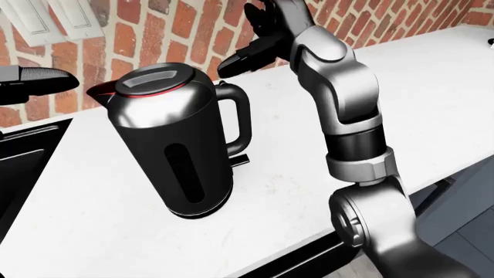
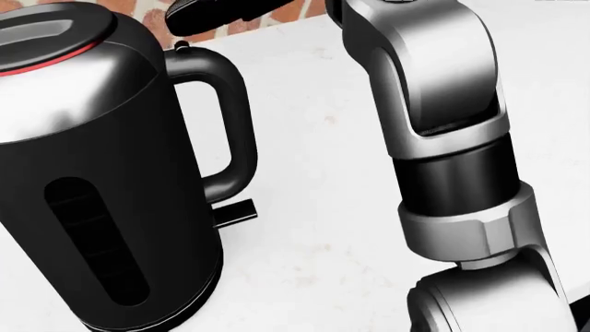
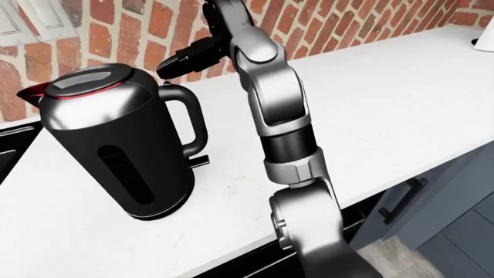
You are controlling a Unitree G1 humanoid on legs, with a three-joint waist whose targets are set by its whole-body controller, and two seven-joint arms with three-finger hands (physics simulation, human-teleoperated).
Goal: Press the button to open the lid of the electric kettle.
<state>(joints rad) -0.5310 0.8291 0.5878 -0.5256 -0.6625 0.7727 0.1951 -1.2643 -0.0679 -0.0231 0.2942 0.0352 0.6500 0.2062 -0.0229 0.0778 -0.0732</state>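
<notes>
Left-eye view shows the electric kettle (image 1: 174,145) standing upright on the white counter (image 1: 432,110), toward the left side. It is black with a shiny silver top. Its lid (image 1: 152,80) is flat and shut, with a thin red ring around it. A red spout (image 1: 99,90) sticks out on the left. The handle (image 1: 239,119) is on the right side of the kettle. At the top of the handle sits a tiny round button (image 2: 182,48), which is easiest to see in the head view.

The right hand (image 1: 245,58) hangs just above the top of the handle. Its black fingers (image 1: 231,65) point down and to the left, toward the button. They look close to the button but I cannot tell if they touch it. The fingers are stretched out and hold nothing.

The right arm (image 1: 347,110) is silver and black. It comes up from the bottom right and bends over to the kettle.

At the far left edge of the left-eye view is a dark shape (image 1: 35,81) beside the spout. It may be the left hand, but I cannot tell how its fingers are set.

A red brick wall (image 1: 185,29) stands behind the counter. A dark sink (image 1: 19,168) is at the left edge. Grey cupboards (image 3: 456,220) are below the counter on the right.
</notes>
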